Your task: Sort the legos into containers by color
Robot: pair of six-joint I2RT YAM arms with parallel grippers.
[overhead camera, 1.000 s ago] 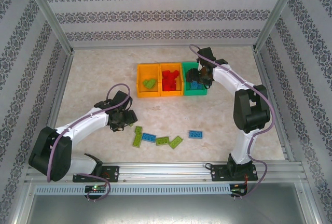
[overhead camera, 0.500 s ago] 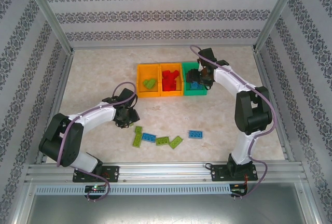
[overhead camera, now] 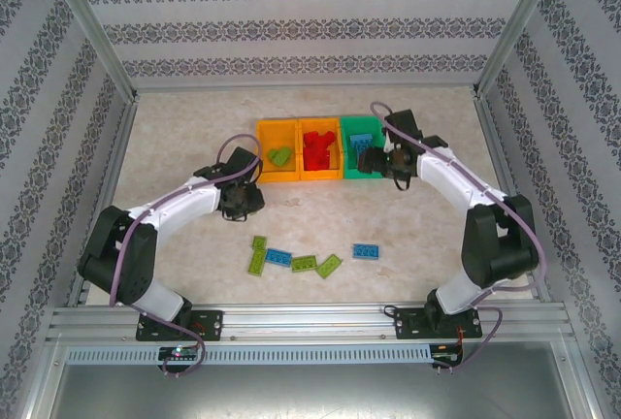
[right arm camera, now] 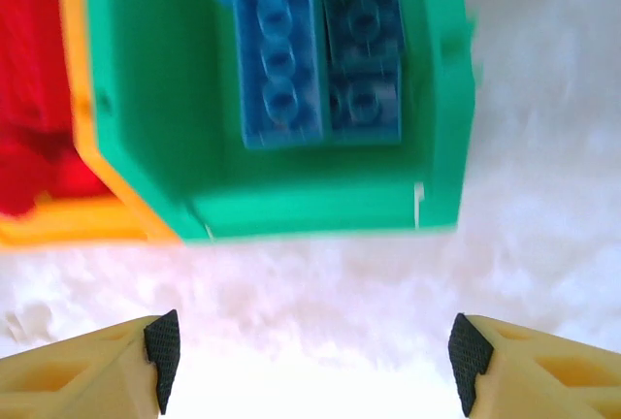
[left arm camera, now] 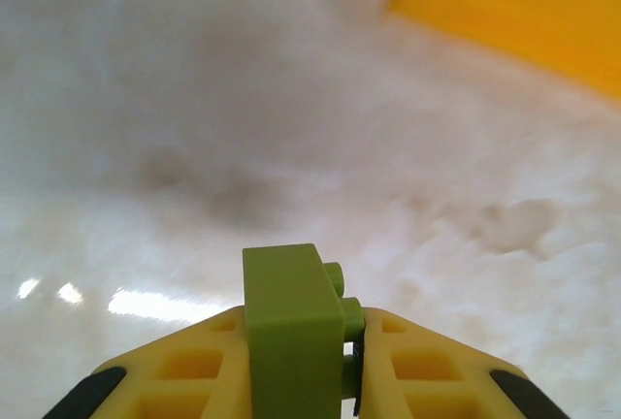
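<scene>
The left claw [left arm camera: 301,375] pinches a light green brick [left arm camera: 289,312] above the tabletop [left arm camera: 194,147], near the left orange bin [overhead camera: 264,152]. The right claw [right arm camera: 309,349] is spread wide and empty, just in front of the green bin [right arm camera: 291,208], which holds blue bricks [right arm camera: 279,65]. Several loose bricks [overhead camera: 304,263], green and blue, lie on the tabletop between the arms.

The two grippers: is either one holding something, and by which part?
The left gripper pinches a green lego by its near end, studs toward one finger. The right gripper is open, empty.
</scene>
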